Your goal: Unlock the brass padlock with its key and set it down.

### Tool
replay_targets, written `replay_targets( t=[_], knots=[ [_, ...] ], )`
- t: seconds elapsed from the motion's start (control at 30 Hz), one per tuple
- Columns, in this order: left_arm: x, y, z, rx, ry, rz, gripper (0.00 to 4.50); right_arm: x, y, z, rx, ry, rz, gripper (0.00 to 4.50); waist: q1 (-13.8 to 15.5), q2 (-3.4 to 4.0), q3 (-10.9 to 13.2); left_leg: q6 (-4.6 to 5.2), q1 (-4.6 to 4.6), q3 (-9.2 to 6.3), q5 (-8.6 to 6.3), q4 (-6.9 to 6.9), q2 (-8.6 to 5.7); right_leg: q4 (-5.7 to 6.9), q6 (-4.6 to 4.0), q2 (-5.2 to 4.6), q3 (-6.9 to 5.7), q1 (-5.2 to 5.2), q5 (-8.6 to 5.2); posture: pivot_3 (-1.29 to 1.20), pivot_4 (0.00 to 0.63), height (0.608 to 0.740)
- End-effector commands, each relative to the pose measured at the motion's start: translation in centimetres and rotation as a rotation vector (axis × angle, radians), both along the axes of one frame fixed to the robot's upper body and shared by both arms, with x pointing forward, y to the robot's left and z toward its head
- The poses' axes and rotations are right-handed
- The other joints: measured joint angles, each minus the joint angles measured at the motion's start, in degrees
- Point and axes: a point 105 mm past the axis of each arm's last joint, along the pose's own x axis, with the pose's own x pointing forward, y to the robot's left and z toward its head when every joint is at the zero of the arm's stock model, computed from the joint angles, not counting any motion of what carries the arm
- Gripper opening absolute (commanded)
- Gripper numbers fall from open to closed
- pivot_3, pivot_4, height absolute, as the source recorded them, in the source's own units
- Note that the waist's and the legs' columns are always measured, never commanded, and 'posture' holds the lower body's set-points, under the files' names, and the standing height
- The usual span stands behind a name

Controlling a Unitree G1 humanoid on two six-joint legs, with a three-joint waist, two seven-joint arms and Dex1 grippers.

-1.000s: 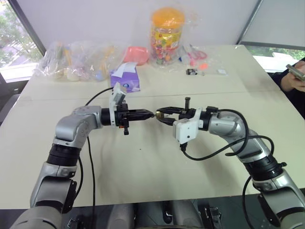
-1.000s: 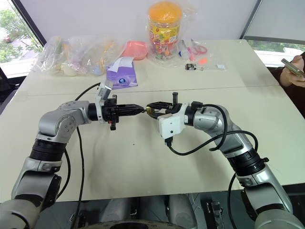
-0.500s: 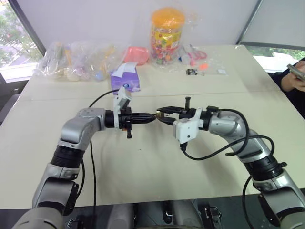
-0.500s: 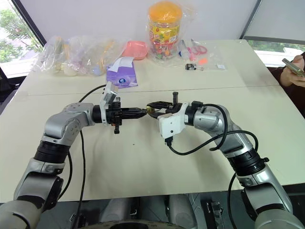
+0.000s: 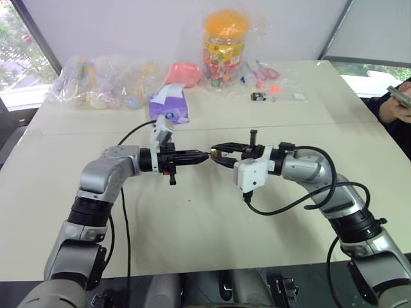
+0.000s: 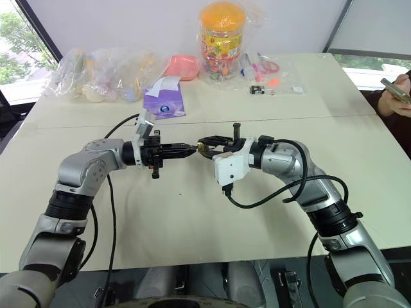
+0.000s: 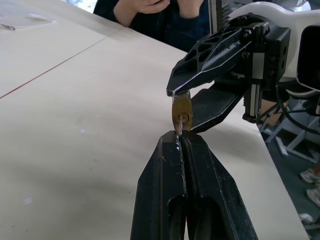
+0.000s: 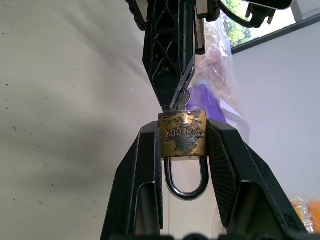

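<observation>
Above the middle of the table, my right gripper [image 8: 183, 134] is shut on the brass padlock [image 8: 183, 132], one finger on each side of its body. The silver shackle [image 8: 185, 187] hangs back between the fingers, both legs in the body. My left gripper [image 7: 180, 139] faces it tip to tip and is shut on the key [image 7: 180, 131]. The thin silver blade reaches into the keyhole on the padlock [image 7: 181, 112]. In the head view the left gripper [image 5: 203, 155] and right gripper [image 5: 219, 154] meet at the padlock [image 5: 212, 154].
Along the table's far side lie clear plastic bags [image 5: 103, 80], a purple tissue pack [image 5: 169, 106], a pink bowl [image 5: 184, 72], a candy jar [image 5: 225, 45], scissors [image 5: 263, 74] and a small black-and-white item [image 5: 258, 97]. A person's hand with a phone [image 5: 398, 99] is at the right edge.
</observation>
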Motion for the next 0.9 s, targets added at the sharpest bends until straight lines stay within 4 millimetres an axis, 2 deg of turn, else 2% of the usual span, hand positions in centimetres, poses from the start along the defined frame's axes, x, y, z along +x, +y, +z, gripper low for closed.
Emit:
replay_targets(
  t=[0.03,0.3,0.6,0.77,0.9],
  knots=[
    [0.1,0.3,1.9,-0.026,-0.057,0.007,0.04,-0.6,0.2,1.3,0.02,-0.043,0.026,0.71,0.01,0.0,0.0,0.0,0.0,0.0,0.0,0.0,0.0,0.0,0.0,0.0,0.0,0.0,0.0,0.0,0.15,0.737],
    [0.1,-0.2,1.7,0.014,-0.122,0.013,0.04,-0.8,0.3,1.0,0.011,-0.033,0.031,0.71,0.01,0.0,0.0,0.0,0.0,0.0,0.0,0.0,0.0,0.0,0.0,0.0,0.0,0.0,0.0,0.0,0.15,0.737],
    [0.0,-1.0,2.1,0.136,-0.4,0.006,0.04,-1.2,0.0,-0.4,-0.056,-0.008,0.045,0.71,0.06,0.0,0.0,0.0,0.0,0.01,0.0,0.0,0.0,-0.01,0.0,-0.01,0.01,0.0,0.0,0.0,0.15,0.737],
    [-0.2,-1.3,1.5,0.239,-0.562,-0.025,0.04,-1.4,-0.2,-1.0,-0.098,-0.012,0.061,0.71,0.03,0.0,0.0,0.0,0.01,0.02,0.0,0.0,0.0,-0.01,0.0,0.01,0.01,0.0,0.0,0.0,0.15,0.737],
    [-0.1,-1.6,1.2,0.327,-0.762,-0.043,0.04,-1.4,-0.2,-1.2,-0.104,-0.006,0.064,0.71,0.11,0.0,0.0,0.0,0.01,0.03,0.0,0.0,0.0,-0.01,0.0,0.0,0.0,0.0,0.0,0.0,0.15,0.737]
  ],
)
